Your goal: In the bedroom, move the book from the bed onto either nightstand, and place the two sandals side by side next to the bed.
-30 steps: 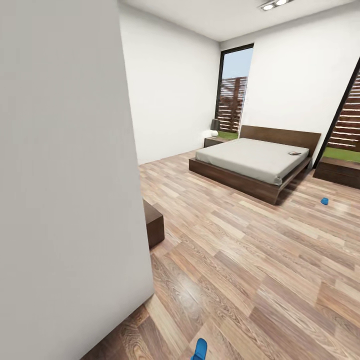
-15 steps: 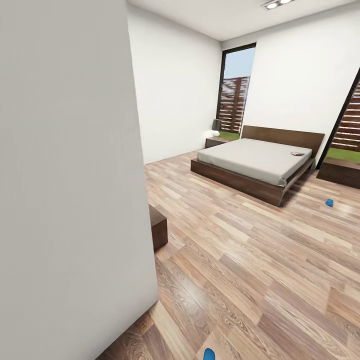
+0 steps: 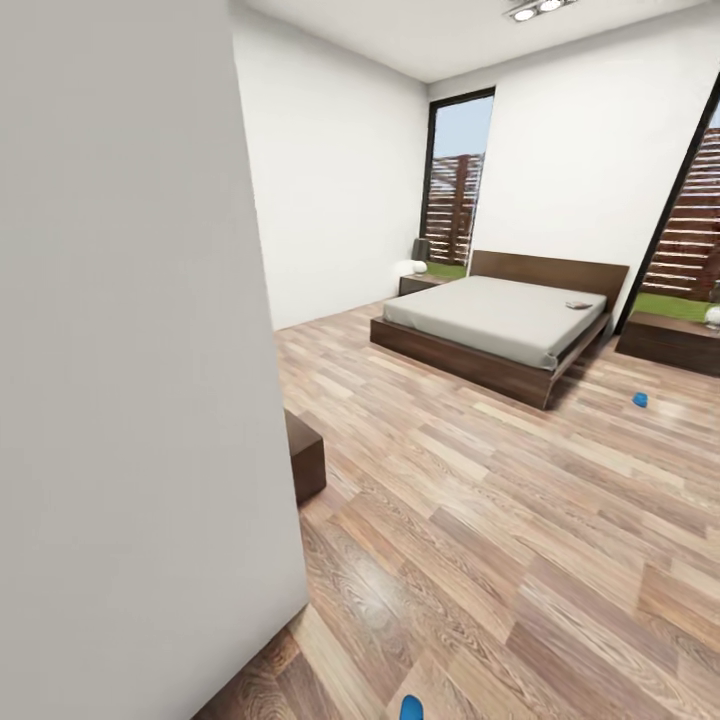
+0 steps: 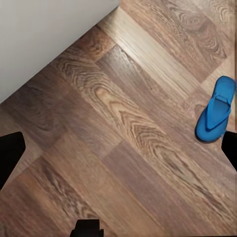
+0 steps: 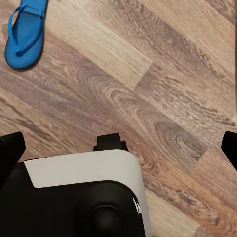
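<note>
The bed, with its dark frame and grey mattress, stands across the room, and the book lies near its headboard end. One nightstand sits at the bed's far side and a second nightstand at its right. One blue sandal lies on the floor right of the bed's foot. The other sandal is at the head view's bottom edge, close to me, and appears as sandal and sandal in the wrist views. My left gripper and right gripper hang open over bare planks.
A white wall corner stands close on my left, with a low dark cabinet end jutting out behind it. Lamps stand on the nightstands. My own base appears under the right arm. Wood floor stretches to the bed.
The whole head view has shifted as the camera moved. The near sandal is still at the bottom edge. A white lamp on the right nightstand has come into view.
</note>
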You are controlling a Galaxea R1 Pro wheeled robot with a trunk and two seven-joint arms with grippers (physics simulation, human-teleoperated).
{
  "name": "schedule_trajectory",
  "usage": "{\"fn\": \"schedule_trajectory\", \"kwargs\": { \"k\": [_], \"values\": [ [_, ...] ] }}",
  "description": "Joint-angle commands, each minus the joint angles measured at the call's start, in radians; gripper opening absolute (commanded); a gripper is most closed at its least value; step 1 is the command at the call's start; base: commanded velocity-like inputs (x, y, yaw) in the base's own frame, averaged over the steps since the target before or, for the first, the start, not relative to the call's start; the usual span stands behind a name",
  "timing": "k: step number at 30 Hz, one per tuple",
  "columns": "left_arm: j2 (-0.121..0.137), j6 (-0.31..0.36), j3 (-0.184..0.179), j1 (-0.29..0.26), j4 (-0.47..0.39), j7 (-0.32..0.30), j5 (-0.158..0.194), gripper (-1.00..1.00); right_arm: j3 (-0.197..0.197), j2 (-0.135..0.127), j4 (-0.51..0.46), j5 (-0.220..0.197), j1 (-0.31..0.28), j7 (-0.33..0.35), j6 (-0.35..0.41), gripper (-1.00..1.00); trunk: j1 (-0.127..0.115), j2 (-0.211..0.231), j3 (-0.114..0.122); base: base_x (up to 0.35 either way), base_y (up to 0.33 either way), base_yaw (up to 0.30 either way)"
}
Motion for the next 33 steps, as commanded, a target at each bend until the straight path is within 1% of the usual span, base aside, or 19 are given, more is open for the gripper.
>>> {"fn": "schedule_trajectory", "kwargs": {
  "k": [1, 9, 25, 33],
  "values": [
    [0.000, -0.002, 0.000, 0.000, -0.001, 0.000, 0.001, 1.00, -0.001, 0.000, 0.000, 0.000, 0.000, -0.001, -0.002, 1.00, 0.000, 0.000, -0.001, 0.000, 0.000, -0.235],
    [0.000, -0.002, 0.000, 0.000, -0.001, 0.000, 0.001, 1.00, -0.001, 0.000, 0.000, 0.001, 0.000, -0.001, -0.002, 1.00, 0.000, 0.000, -0.001, 0.000, 0.000, -0.226],
    [0.000, -0.002, 0.000, 0.000, -0.001, 0.000, 0.001, 1.00, -0.001, 0.000, 0.000, 0.000, 0.000, -0.001, -0.002, 1.00, 0.000, 0.000, -0.001, 0.000, 0.000, -0.074],
    [0.000, -0.002, 0.000, 0.000, -0.001, 0.000, 0.001, 1.00, -0.001, 0.000, 0.000, 0.001, 0.000, -0.001, -0.002, 1.00, 0.000, 0.000, -0.001, 0.000, 0.000, -0.232]
  ]
}}
